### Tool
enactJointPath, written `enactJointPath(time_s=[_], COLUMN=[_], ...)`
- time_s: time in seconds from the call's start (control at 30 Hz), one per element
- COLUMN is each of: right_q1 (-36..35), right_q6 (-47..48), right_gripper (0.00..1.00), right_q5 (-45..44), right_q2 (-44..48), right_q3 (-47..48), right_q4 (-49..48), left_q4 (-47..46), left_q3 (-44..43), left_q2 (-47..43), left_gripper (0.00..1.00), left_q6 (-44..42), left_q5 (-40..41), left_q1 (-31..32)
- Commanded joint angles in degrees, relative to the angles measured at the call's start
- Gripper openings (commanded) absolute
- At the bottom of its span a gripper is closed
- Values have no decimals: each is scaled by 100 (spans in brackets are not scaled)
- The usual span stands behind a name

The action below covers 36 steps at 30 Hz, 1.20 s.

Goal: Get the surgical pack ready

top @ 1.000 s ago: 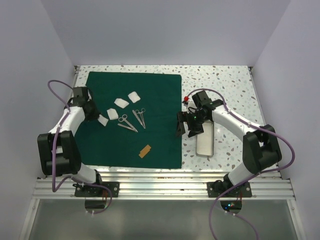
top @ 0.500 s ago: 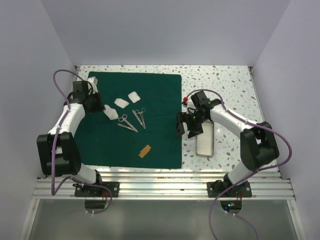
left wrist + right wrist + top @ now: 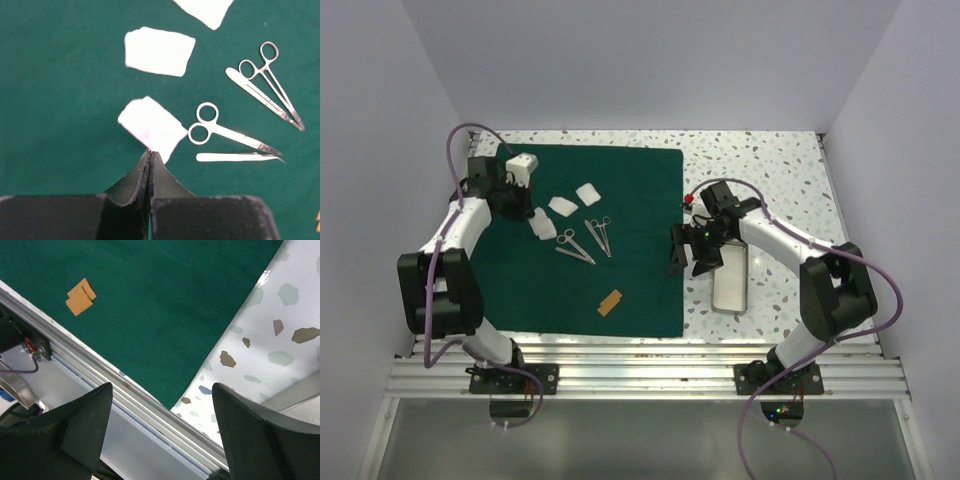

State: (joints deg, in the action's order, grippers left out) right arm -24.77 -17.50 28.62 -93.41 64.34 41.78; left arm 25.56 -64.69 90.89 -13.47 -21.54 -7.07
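The dark green drape (image 3: 640,290) of the surgical pack lies spread flat on the table. The silver tray (image 3: 730,290) rests on the tabletop just right of it. My left gripper (image 3: 532,213) hovers over the drape's back left part. In the left wrist view its jaws (image 3: 150,152) are shut, pinching the near corner of a white gauze pad (image 3: 152,127). My right gripper (image 3: 690,262) stands wide open over the drape's right edge, beside the tray. Nothing sits between its fingers (image 3: 162,385); below them show the drape's near corner (image 3: 165,300) and the table rail.
Three more gauze pads (image 3: 562,206) (image 3: 589,193) lie on the drape. With them are scissors (image 3: 575,245) beside a slim tool, a pair of forceps (image 3: 598,235), and a small brown strip (image 3: 611,302) near the front. A red-tipped item (image 3: 691,197) sits by the right arm.
My left wrist has swung toward the back of the table, and the gauze pad at its tips has shifted right and back toward the other pads. The right arm has barely moved.
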Motion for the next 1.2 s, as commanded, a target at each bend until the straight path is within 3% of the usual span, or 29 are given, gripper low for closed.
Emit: enactJointPath(time_s=[0.0, 0.2, 0.47, 0.67, 1.17], right_q1=[-63, -71, -80, -80, -80], right_q6=[-52, -17, -8, -17, 9], right_gripper=[84, 84, 84, 84, 83], right_q5=[240, 223, 214, 249, 188], right_q2=[156, 296, 244, 183, 130], right_q3=[-61, -202, -229, -167, -158], right_q4=[-109, -82, -126, -126, -82], left_q4=[317, 177, 774, 766, 819], left_q3=[-526, -457, -1028, -950, -747], left_q2=[559, 816, 1071, 737, 957], left_gripper=[0, 0, 0, 0, 0], left_q6=[-1007, -885, -955, -744, -858], left_q5=[-806, -1309, -1449, -1327, -1247], left_q1=[-93, -93, -110, -110, -233])
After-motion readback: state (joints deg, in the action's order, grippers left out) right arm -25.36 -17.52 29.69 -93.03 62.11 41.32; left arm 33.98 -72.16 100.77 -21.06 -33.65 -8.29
